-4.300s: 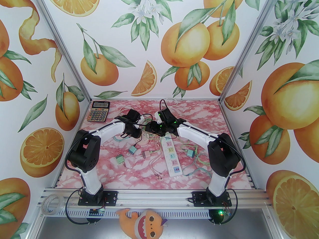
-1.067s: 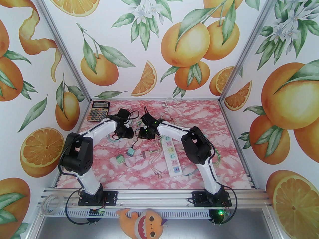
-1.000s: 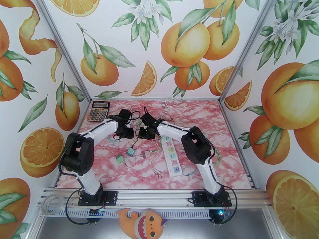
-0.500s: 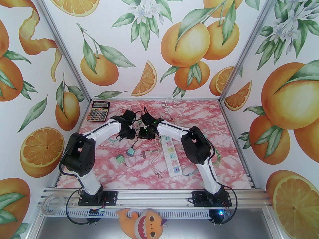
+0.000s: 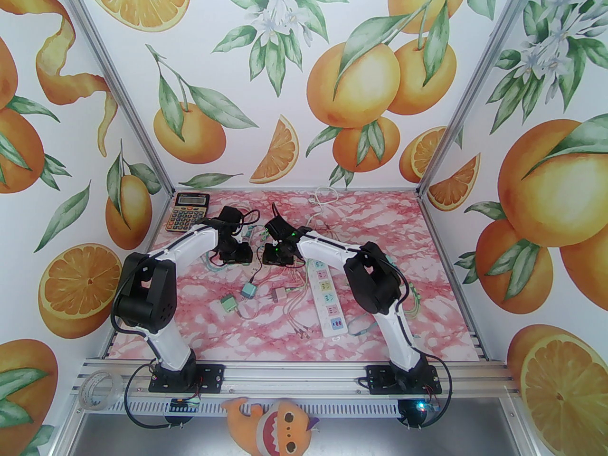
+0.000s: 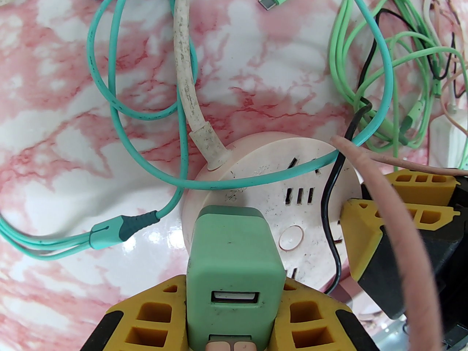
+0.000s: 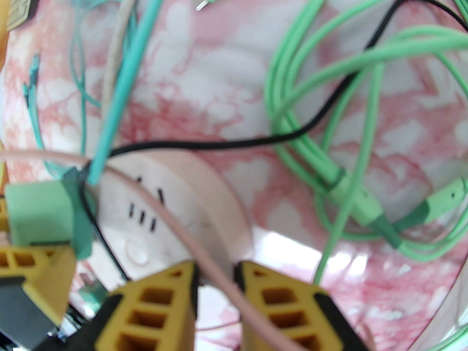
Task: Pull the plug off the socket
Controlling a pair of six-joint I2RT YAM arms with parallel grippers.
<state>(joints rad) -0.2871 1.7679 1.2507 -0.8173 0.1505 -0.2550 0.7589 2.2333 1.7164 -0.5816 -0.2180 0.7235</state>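
A green USB charger plug (image 6: 234,261) stands on the near edge of a round pale-pink socket (image 6: 310,218). My left gripper (image 6: 234,316) is shut on the plug, one yellow finger on each side. In the left wrist view the plug's base still meets the socket's top face. My right gripper (image 7: 215,269) is shut on the socket's (image 7: 190,196) rim, with a pink cable (image 7: 219,280) running between its fingers. The plug (image 7: 36,210) sits at the left of the right wrist view. Seen from above, both grippers (image 5: 237,254) (image 5: 276,254) meet mid-table, hiding the socket.
Teal (image 6: 109,97), green (image 6: 351,68) and black (image 6: 329,203) cables drape over and around the socket. A white power strip (image 5: 327,302) lies to the right, loose plugs (image 5: 229,303) (image 5: 280,295) in front. A calculator (image 5: 187,212) sits at the back left.
Since 4.3 s ago both arms shifted left, onto the round socket. In the last half second the left wrist drew back to the left; the right arm held nearly still.
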